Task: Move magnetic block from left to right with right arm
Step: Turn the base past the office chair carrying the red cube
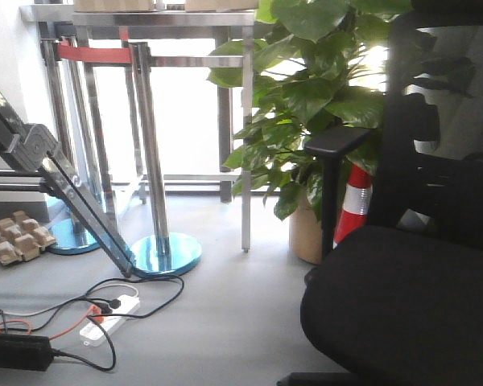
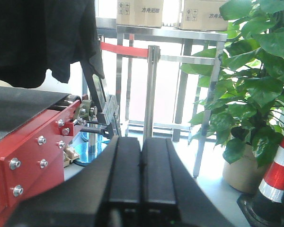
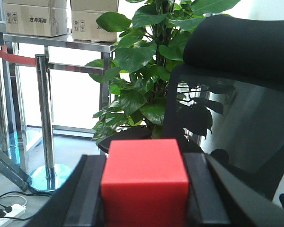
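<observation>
Red fills the bottom of the right wrist view: the block sits squarely in the right gripper, whose two black fingers press against opposite side faces, so it is pinched and carried clear of any surface I can see (no table shows under it from this angle). It is held level, top face up, which suits a thing that must be set down flat on the right side. Behind it stand the plant, the black office chair and the cardboard boxes on a metal shelf, all well apart from the grasp. The left gripper has its fingers pressed together with nothing between them, pointing out past the red machine frame toward the metal post and shelf. I take it to be parked aside, since the job belongs to the other arm. The front view shows the floor, a power strip and cables, with no block in it. My guess is the pickup is done and the carry is in hand. Where the drop spot lies I cannot tell, so lowering will need care lest the block tip as the fingers let go.
</observation>
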{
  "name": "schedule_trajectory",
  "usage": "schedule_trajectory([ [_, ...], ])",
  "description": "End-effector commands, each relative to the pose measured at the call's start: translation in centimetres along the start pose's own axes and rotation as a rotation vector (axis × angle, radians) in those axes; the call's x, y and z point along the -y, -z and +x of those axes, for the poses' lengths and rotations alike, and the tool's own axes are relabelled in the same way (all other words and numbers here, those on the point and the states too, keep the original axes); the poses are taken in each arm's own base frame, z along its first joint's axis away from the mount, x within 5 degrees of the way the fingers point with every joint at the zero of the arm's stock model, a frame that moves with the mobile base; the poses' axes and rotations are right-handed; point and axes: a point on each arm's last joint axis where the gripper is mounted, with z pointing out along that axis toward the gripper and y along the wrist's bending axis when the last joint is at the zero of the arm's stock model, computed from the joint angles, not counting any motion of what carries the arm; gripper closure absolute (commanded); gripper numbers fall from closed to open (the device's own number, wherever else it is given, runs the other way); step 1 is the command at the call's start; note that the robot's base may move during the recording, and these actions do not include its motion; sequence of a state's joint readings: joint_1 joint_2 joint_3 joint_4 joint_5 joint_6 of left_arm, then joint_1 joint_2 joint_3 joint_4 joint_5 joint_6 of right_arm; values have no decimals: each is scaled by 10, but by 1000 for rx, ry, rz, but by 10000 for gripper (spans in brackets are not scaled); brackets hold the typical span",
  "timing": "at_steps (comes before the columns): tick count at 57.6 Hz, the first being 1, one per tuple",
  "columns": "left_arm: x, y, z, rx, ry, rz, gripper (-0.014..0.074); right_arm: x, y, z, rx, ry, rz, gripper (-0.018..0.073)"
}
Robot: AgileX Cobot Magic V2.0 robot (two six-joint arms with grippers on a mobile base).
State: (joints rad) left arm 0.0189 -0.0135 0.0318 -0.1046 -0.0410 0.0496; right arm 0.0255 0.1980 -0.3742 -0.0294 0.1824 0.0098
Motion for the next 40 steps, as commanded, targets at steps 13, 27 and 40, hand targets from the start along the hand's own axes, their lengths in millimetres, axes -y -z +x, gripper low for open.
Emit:
schedule_trajectory([
  [13, 0, 1, -6, 93, 3, 2, 722, 0, 0, -17, 108, 18, 6, 313],
  [27, 0, 1, -6, 93, 3, 2, 722, 0, 0, -17, 108, 18, 6, 313],
  [40, 0, 1, -6, 93, 3, 2, 722, 0, 0, -17, 108, 18, 6, 313],
])
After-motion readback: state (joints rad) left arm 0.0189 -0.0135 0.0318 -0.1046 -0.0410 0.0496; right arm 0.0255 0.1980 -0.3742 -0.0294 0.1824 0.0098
